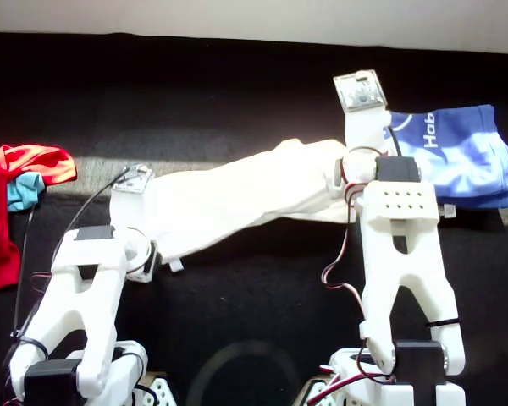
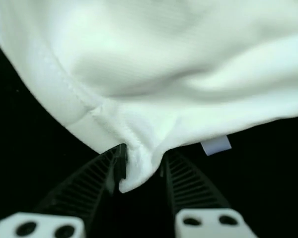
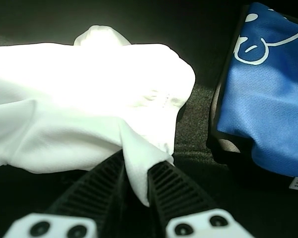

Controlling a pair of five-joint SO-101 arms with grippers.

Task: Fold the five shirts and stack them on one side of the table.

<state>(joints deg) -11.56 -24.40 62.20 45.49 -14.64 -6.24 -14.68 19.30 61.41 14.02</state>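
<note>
- The long shirt lay across the middle of the table, from one arm to the other.
- Its right end sat farther back than its left end.
- The left gripper was at the shirt's left end, with a bit of the edge between its fingers.
- A little tag stuck out from the edge just beside that gripper.
- The right gripper pinched a fold at the shirt's right end.
- The folded shirt lay on the right side of the table, just beside that end.
- The shirt pile lay at the table's left edge, well apart from the long shirt.
</note>
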